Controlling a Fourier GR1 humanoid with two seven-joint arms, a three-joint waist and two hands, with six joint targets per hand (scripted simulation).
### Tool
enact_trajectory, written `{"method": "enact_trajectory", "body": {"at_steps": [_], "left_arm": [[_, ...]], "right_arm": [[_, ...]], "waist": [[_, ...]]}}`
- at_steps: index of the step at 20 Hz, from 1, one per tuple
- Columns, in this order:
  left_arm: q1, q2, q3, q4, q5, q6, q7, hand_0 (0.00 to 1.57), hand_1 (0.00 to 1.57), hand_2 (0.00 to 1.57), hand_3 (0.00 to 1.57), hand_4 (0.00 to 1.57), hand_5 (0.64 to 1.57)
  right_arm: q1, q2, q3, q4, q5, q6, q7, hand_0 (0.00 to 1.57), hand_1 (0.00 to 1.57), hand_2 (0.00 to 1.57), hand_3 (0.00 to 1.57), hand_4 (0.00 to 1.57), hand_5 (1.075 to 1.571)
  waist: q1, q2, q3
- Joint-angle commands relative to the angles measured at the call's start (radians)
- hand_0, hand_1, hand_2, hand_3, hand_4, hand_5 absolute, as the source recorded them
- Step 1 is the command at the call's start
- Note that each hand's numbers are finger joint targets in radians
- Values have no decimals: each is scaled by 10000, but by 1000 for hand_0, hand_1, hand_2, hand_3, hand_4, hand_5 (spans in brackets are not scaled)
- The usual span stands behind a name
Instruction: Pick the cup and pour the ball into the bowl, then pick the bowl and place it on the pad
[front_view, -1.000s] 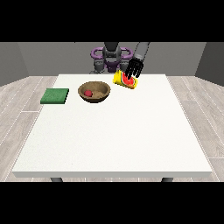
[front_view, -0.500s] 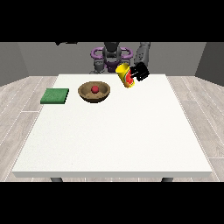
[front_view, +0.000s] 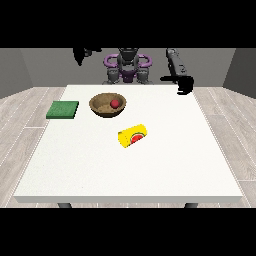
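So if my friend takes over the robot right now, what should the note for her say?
Hand at the view's right: raised by the table's far right edge, holding nothing; fingers unclear.
Hand at the view's left: raised high, away from everything; fingers unclear.
The yellow cup with the red picture lies on its side mid-table.
The red ball is in the brown wooden bowl.
Pouring is done.
Left: lift the bowl onto the green square pad, which sits beside it.
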Motion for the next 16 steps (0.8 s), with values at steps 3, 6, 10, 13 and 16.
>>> {"method": "enact_trajectory", "body": {"at_steps": [3, 6, 10, 13, 16], "left_arm": [[-624, 2124, 1054, 835, 1177, -2397, 165, 0, 0, 0, 0, 0, 1540], [-1094, 2907, 1095, 688, 1265, -2799, 805, 0, 0, 0, 0, 0, 1531], [-2114, 3781, 966, 161, 1163, -2709, 1939, 0, 0, 0, 0, 0, 1521], [-2066, 4366, 1068, 180, 1200, -2923, 2410, 0, 0, 0, 0, 0, 1522], [-2685, 4642, 875, -146, 1158, -2821, 3191, 0, 0, 0, 0, 0, 1523]], "right_arm": [[-19, 589, 839, -206, 814, -554, -57, 0, 0, 0, 0, 493, 1568], [-196, 659, 630, 1089, 795, -381, -890, 0, 0, 0, 0, 476, 1569], [-529, 899, 230, 2960, 503, -124, -2293, 0, 0, 0, 0, 412, 1568], [-443, 766, -163, 3962, 10, 303, -2518, 0, 0, 0, 0, 402, 1569], [-1035, 886, -437, 5371, -63, 351, -3259, 0, 0, 0, 0, 386, 1570]], "waist": [[-383, 808, 66], [-68, 1136, 75], [101, 1393, 94], [-83, 1206, 88], [-26, 1252, 91]]}}
